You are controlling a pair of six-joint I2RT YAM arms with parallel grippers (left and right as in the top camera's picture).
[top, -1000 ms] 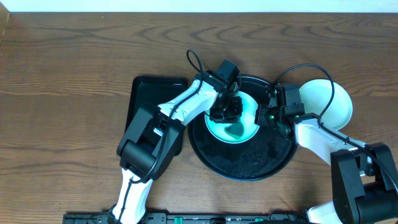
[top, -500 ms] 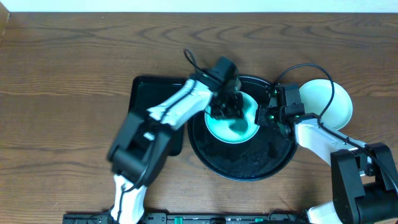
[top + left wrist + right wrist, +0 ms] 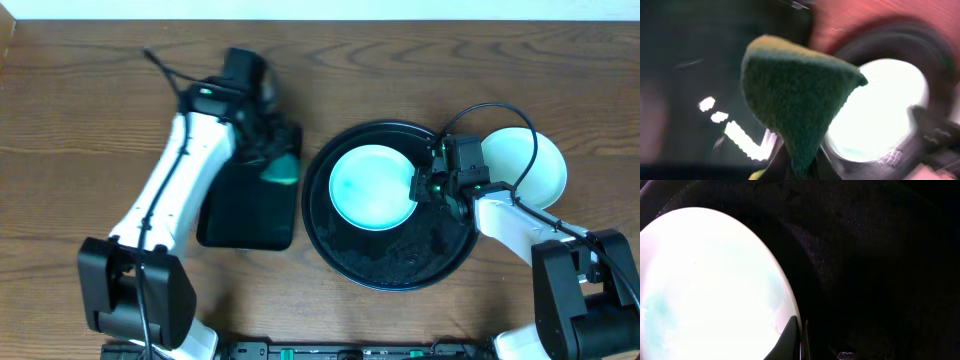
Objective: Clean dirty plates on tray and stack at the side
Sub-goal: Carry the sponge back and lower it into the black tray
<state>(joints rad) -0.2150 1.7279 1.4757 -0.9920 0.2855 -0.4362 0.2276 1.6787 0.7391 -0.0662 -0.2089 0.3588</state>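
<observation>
Nearest the robot, the round tray (image 3: 400, 265) shows bare, speckled black across its 6 o'clock half. One mint plate (image 3: 370, 187) lies flat in it, toward 11 o'clock. The plate's face looks free of smears from above, so the wiping seems done and the carry to the side is the step in hand.

The right pincer (image 3: 422, 186) is clamped thin on that plate's 3 o'clock rim; the wrist view shows the edge pinched between its tips. A rim pinch on a glossy plate is a slippery hold. The lift is best started gently, raising the held edge so the plate clears the tray's low rim before it travels toward 3 o'clock.

Just off the tray at 2 o'clock a white plate (image 3: 530, 170) rests on the counter (image 3: 100, 90), the likely stacking place. Whether another plate lies under it I cannot tell. The right arm's cable (image 3: 490, 106) arcs over it and could snag or shadow the drop, and the arm itself crosses the white plate's 7 o'clock edge.

At 9 o'clock from the round tray, the left pincer (image 3: 272, 155) is closed on a green sponge (image 3: 281, 168), held above the far corner of a rectangular tray (image 3: 245, 215), well out of the plate's path.
</observation>
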